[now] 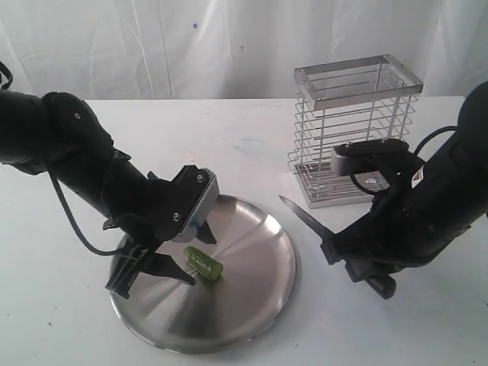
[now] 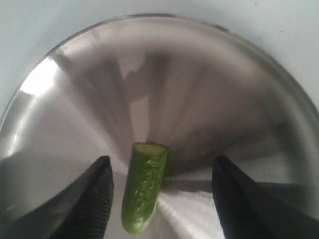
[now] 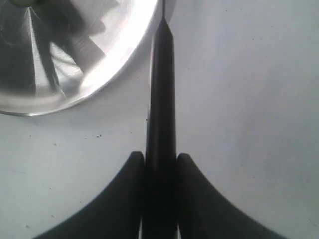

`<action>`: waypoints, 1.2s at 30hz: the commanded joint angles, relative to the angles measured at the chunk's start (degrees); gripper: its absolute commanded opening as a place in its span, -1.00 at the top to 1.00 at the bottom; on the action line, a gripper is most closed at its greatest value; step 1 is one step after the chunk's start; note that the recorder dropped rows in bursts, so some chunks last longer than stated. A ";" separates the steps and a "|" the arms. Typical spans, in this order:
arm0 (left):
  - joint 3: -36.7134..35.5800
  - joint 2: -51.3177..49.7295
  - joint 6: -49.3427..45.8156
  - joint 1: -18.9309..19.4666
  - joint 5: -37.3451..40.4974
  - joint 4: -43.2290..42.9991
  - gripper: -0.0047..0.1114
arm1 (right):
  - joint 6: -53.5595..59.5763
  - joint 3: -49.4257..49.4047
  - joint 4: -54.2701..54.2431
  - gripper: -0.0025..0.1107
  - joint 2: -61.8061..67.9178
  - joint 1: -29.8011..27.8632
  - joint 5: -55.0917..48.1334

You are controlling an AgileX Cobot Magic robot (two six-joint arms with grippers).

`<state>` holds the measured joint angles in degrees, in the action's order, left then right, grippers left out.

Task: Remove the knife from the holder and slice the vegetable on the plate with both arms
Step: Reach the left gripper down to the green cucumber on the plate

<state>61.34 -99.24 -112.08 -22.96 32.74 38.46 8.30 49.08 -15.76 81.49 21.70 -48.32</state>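
Note:
A short green vegetable piece [image 1: 203, 264] with one cut end lies on the steel plate [image 1: 252, 297]. My left gripper [image 1: 197, 258] hangs over it, open. In the left wrist view the vegetable [image 2: 143, 189] sits between the spread black fingers [image 2: 97, 194], nearer one of them and touching neither, on the plate [image 2: 199, 74]. My right gripper [image 1: 339, 248] is shut on the knife's black handle, just off the plate's right edge. The silver blade [image 1: 301, 215] points toward the plate. In the right wrist view the knife [image 3: 160, 99] runs out from the gripper [image 3: 159, 159] past the plate's rim [image 3: 107, 74].
The chrome wire holder [image 1: 354, 130] stands on the white table [image 1: 252, 137] at the back right, close behind my right arm [image 1: 435, 213]. A white cloth backdrop hangs behind the table. My left arm [image 1: 69, 145] reaches in from the left.

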 commanded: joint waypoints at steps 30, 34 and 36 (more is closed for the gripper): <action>4.07 -9.78 -8.91 -0.21 -5.29 0.97 0.29 | 0.54 0.43 -0.95 0.96 0.05 -1.81 1.30; 4.07 -9.78 -8.69 -0.21 -5.29 3.35 0.48 | 0.54 0.43 -0.95 0.96 0.05 -1.81 1.30; 4.07 -9.78 -7.32 -0.21 -5.29 4.50 0.52 | 0.54 0.43 -0.95 0.96 0.05 -1.81 1.30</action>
<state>65.12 -109.25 -112.16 -22.96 26.09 40.37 8.30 49.08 -16.38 81.49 20.27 -47.51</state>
